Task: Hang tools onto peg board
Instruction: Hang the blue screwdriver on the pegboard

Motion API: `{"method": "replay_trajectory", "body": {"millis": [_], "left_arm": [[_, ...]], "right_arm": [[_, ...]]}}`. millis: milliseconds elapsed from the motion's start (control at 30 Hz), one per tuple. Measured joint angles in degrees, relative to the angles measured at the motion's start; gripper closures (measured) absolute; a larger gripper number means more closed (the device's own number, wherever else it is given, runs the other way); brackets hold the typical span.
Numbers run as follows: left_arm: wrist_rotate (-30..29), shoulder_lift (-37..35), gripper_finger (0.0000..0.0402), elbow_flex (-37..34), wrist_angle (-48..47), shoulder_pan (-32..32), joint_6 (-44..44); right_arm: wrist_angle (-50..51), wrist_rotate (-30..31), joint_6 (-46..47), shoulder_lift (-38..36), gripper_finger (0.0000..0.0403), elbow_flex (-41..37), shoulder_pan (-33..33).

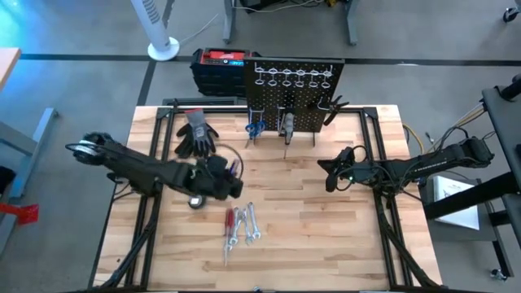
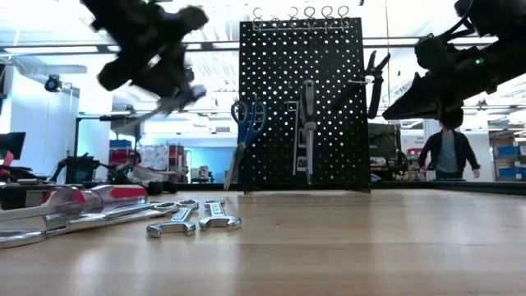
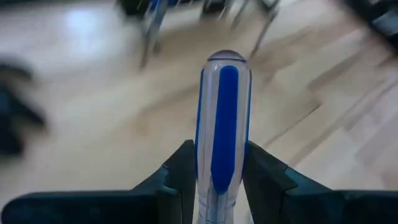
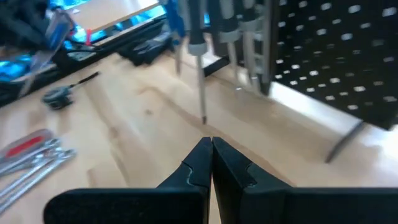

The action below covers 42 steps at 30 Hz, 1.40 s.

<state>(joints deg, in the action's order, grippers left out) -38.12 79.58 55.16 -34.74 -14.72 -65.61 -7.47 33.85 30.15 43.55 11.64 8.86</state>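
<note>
the left pincer (image 3: 214, 180) is clamping a blue-handled screwdriver (image 3: 222, 124) above the table (image 1: 326, 244), so the carrying step seems underway; next it likely needs lifting toward the peg board (image 1: 295, 94) ahead, lining it with a ring hook. the right pincer (image 4: 211, 158) is hovering pressed together, empty. no containers are holding anything visible.

Overhead, table-level, two wrist views — peg board (image 1: 294, 94) shared.

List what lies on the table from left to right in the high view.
Gloves → left gripper holding a blue-handled screwdriver → red-handled screwdriver → wrenches → right gripper, shut and empty.
</note>
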Motion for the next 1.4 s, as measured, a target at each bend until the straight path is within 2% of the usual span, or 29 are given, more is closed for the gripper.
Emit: {"method": "replay_trajectory", "body": {"millis": [200, 333, 433, 633, 900, 1133, 1400], "left_arm": [[1.3, -5.8, 0.0312, 0.0, 17.7, 7.4, 25.4], [10.5, -7.9, 0.0312, 0.0, 31.4, 13.4, 41.1], [18.8, -9.6, 0.0312, 1.8, 36.1, 18.5, 47.6], [28.0, -10.2, 0.0312, 10.1, 32.4, 27.7, 55.4], [38.9, -7.1, 0.0312, 27.1, 27.2, 35.4, 61.0], [39.8, -1.7, 0.0312, 39.4, 28.0, 38.6, 64.0], [46.7, 8.2, 0.0312, 52.5, 27.5, 44.2, 61.9]], "right_arm": [[-5.7, -5.2, 0.3, 0.1, 0.0400, 0.0, 0.2], [-7.5, -7.3, 2.5, 0.1, 0.0400, 0.0, 0.7], [-7.5, -7.4, 4.5, 0.3, 0.0401, 0.0, 1.4], [-7.4, -7.3, 8.7, 2.1, 0.0401, 0.0, 2.8], [-8.5, -6.8, 13.0, 6.4, 0.0401, 0.1, 2.8], [-8.6, -5.8, 15.0, 8.9, 0.0401, 0.1, 2.8], [-8.7, -5.8, 16.0, 9.1, 0.0401, 0.1, 2.8]]}}
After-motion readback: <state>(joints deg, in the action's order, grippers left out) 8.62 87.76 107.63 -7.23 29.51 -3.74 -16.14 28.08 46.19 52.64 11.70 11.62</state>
